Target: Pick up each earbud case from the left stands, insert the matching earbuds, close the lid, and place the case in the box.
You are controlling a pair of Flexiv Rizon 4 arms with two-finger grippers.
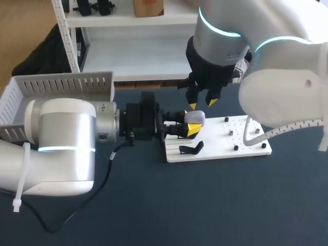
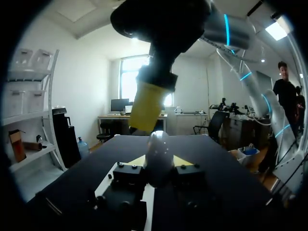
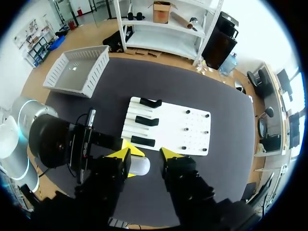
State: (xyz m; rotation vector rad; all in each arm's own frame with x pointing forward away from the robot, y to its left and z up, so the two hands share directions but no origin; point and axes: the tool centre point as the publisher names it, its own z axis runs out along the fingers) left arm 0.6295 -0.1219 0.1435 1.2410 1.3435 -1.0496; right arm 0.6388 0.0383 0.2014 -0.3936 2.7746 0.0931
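Earbud case [image 1: 195, 117], pale grey and rounded, is clamped in the left pincer [image 1: 190, 128] and held clear of the worktop [image 1: 205, 205], above the near-left part of the white board [image 1: 225, 146]. In the left wrist view the case [image 2: 158, 159] stands between that pincer's two yellow tips, both pressed against its sides. Whether its lid is open cannot be told.

Right pincer [image 1: 202, 104] hangs directly above the case with its fingers pointing down. They are spread and not touching the case. From the right wrist view the case [image 3: 139, 166] lies below the gap between the yellow tips of that pincer [image 3: 144, 155], and the left arm [image 3: 53, 144] comes in from the side.

White board lies flat on the worktop. It carries three black stands [image 3: 147, 120] in a row on the half nearer the left arm and small dark pegs [image 1: 231, 132] on the other half. One black stand [image 1: 191, 149] shows in the head view just beside the left pincer.

Box [image 1: 66, 84], grey with slotted walls, sits at the far left of the worktop, well apart from the board and behind the left arm.
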